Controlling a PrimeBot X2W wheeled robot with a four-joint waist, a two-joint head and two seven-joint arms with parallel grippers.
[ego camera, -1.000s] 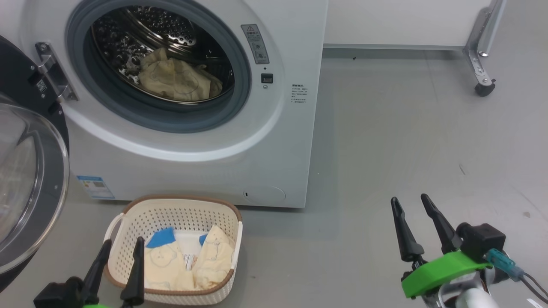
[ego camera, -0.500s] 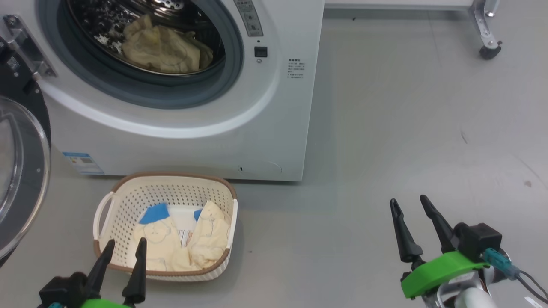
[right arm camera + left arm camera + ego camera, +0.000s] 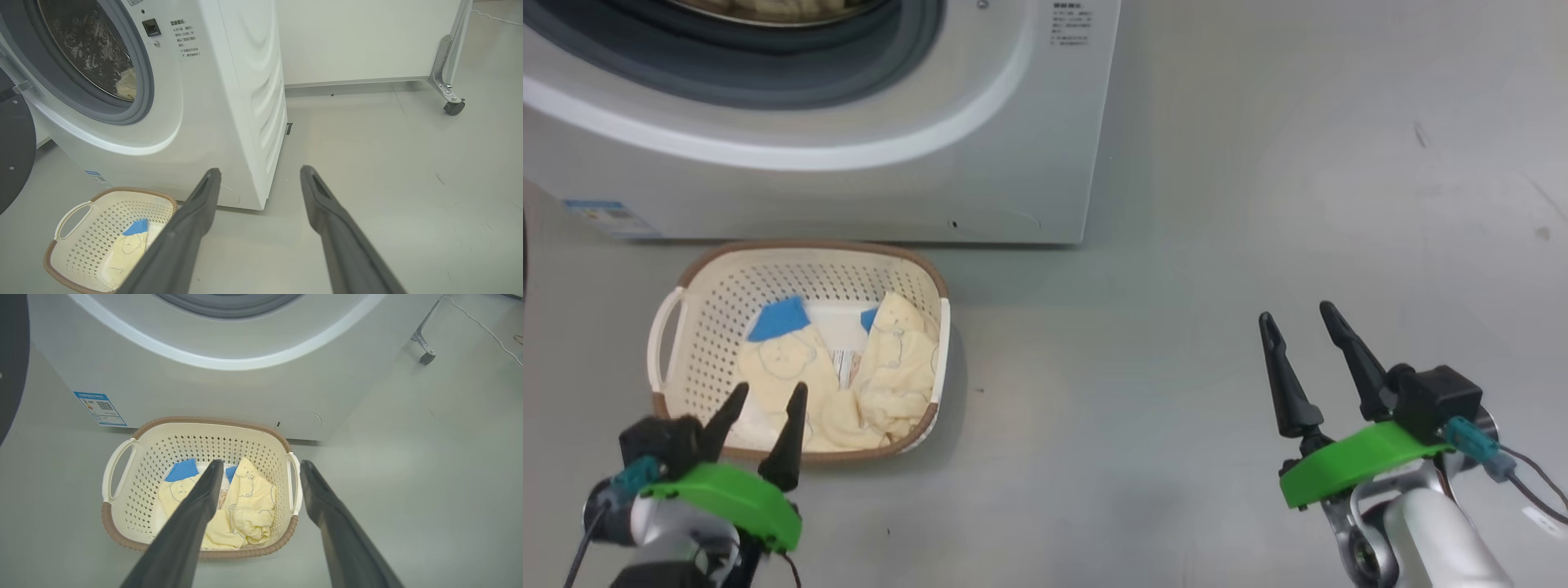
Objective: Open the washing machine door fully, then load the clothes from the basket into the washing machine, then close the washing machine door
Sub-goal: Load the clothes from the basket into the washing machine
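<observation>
The cream basket [image 3: 711, 278] stands on the floor before the white washing machine [image 3: 849, 180]. Pale yellow clothes [image 3: 890, 376] with blue patches lie in it. My left gripper [image 3: 770, 390] hangs open over the basket's near rim, nothing between its fingers. In the left wrist view the open left gripper [image 3: 262, 462] points at the clothes [image 3: 249, 498] in the basket [image 3: 204, 447]. My right gripper [image 3: 1296, 313] is open over bare floor, far right of the basket. The washing machine door [image 3: 14, 151] stands swung open at the left; a cream garment [image 3: 124, 83] lies in the drum.
Grey floor [image 3: 1176, 245] stretches to the right of the machine. A white cabinet or panel on a metal leg with a caster [image 3: 452, 107] stands behind, to the right. A blue sticker [image 3: 100, 408] marks the machine's lower front.
The head camera has tilted down, so the machine slid up the picture and most of the drum went out of it. The left gripper shows higher, by the basket's near rim. Both grippers stay open.
</observation>
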